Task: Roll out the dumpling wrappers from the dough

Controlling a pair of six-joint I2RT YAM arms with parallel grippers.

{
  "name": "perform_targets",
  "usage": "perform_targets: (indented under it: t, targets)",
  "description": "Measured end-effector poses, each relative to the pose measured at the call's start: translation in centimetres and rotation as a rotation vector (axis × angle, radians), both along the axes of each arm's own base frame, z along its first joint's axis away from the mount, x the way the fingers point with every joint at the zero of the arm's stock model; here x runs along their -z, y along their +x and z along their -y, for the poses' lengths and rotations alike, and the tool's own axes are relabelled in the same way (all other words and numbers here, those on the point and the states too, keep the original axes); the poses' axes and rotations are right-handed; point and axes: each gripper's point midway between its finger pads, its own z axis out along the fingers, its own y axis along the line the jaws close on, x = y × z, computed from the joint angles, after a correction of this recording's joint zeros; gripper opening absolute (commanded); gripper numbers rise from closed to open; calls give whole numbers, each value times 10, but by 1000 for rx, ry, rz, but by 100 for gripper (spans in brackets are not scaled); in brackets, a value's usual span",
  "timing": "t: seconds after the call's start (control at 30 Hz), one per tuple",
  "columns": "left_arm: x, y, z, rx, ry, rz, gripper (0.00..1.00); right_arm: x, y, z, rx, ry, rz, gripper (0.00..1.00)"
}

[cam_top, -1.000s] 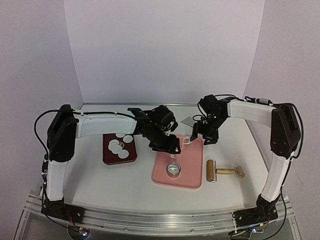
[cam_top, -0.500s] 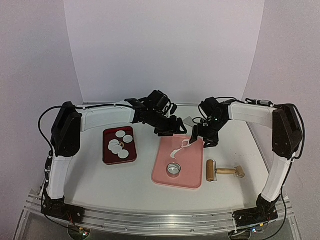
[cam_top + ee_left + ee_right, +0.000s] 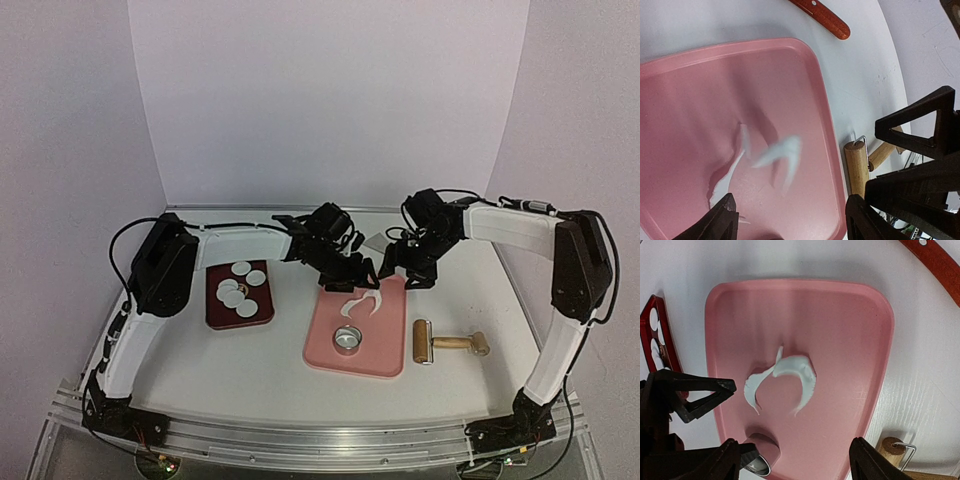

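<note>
The dough (image 3: 790, 371) is a ragged curved white scrap dropping onto the pink tray (image 3: 380, 355), between my two grippers; it also shows in the top view (image 3: 360, 300) and blurred in the left wrist view (image 3: 775, 155). My left gripper (image 3: 350, 277) hangs open over the middle of the tray's far edge, nothing between its fingers (image 3: 720, 222). At the tray's far right corner my right gripper (image 3: 405, 270) is open too, its fingers (image 3: 875, 460) empty. Several round white dumpling wrappers (image 3: 237, 290) lie in a dark red tray (image 3: 215, 315) to the left.
A metal ring cutter (image 3: 347, 340) stands on the pink tray's near half. A wooden rolling pin (image 3: 445, 343) lies right of that tray. A red-handled tool (image 3: 822, 17) lies behind the tray, near both grippers. The two grippers are close together.
The dough scrap, held up at the tray's far edge before, has been let go and is still dropping onto the pink tray. Both grippers opened wider; the left one moved back and right.
</note>
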Motion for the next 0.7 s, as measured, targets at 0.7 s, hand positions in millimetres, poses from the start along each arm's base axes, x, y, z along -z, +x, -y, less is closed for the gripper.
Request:
perform_targets:
  t: [0.7]
  targets:
    - [-26, -21, -76, -29, 112, 107, 73, -37, -19, -6, -77, 0, 92, 67]
